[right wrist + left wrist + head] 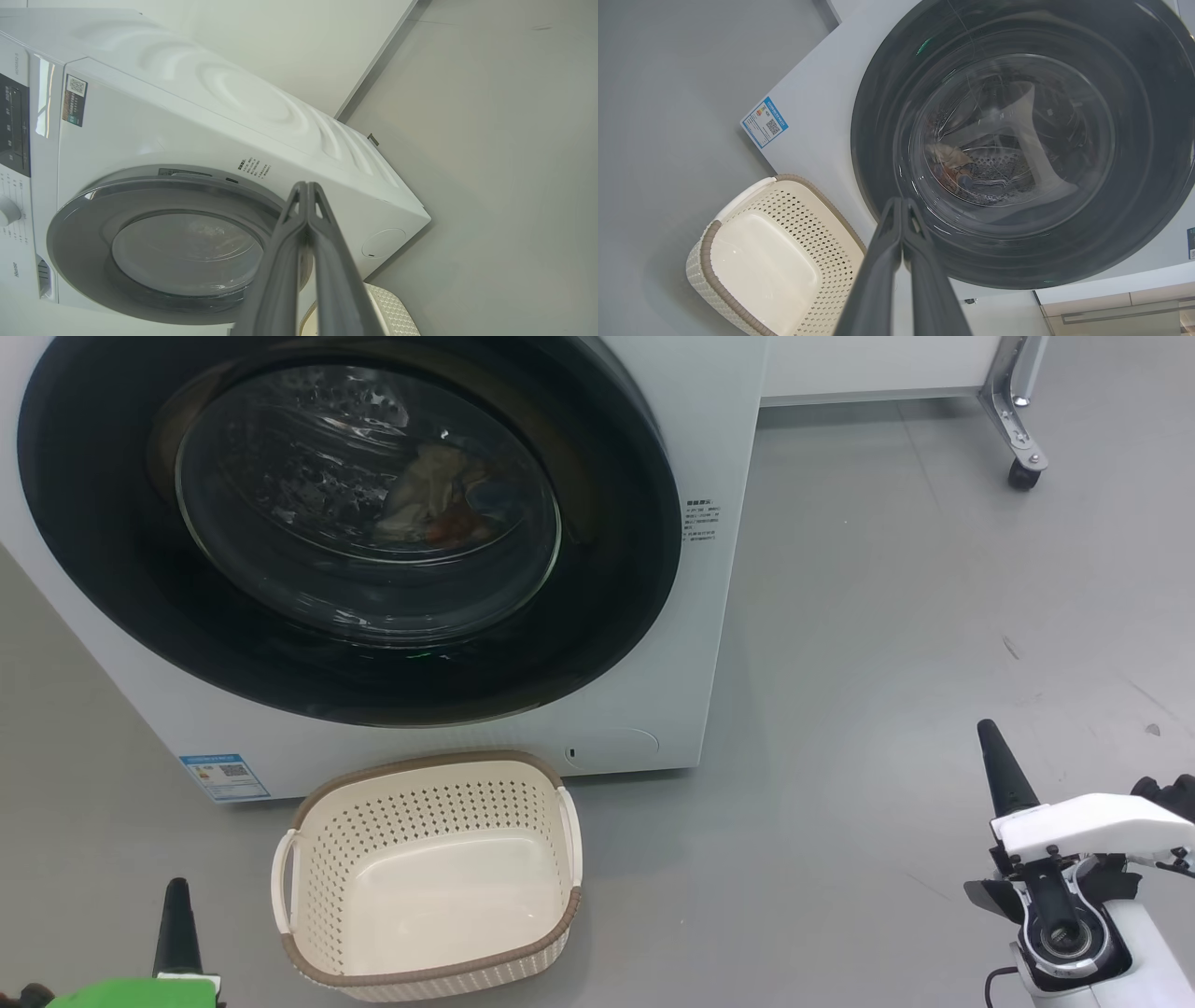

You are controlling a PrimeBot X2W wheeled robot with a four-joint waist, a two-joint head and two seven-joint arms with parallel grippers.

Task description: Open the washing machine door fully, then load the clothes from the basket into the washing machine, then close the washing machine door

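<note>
Head view, washing machine (724, 476): smooth white box on the grey floor (887, 616). A blue label (224, 777) sits at one lower corner and a flush round cap (611, 745) at the other.
Head view, washing machine door (103, 569): closed. Wide glossy black ring around a bulging clear glass bowl (308, 579).
Head view, clothes (425, 504): crumpled cream and orange-brown heap inside the machine, seen through the glass.
Head view, basket (420, 761): on the floor just in front of the washer, below the door. Cream perforated plastic, rounded rectangle, brown woven-look rim, white side handles. Its smooth bottom is in plain sight.
Head view, left claw (175, 905): lower left, dark tapered tips together, gripping nothing. It is near the basket's left handle but apart from it.
Head view, right claw (991, 742): lower right, tips together, gripping nothing. It is over bare floor, well apart from the basket.
Head view, surroundings: a metal leg on a black caster (1022, 476) at the far upper right.
Left wrist view, fingers (878, 280): pressed together, crossing the door's lower rim in the picture.
Left wrist view, drum (994, 168): perforated steel, with the clothes lying low behind the glass. The basket is at the lower left.
Right wrist view, fingers (280, 280): pressed together, overlapping the door's edge.
Right wrist view, side panel (243, 98): white, pressed with curved ridges. There is a dial (7, 212) at the left edge and a basket corner at the bottom.
</note>
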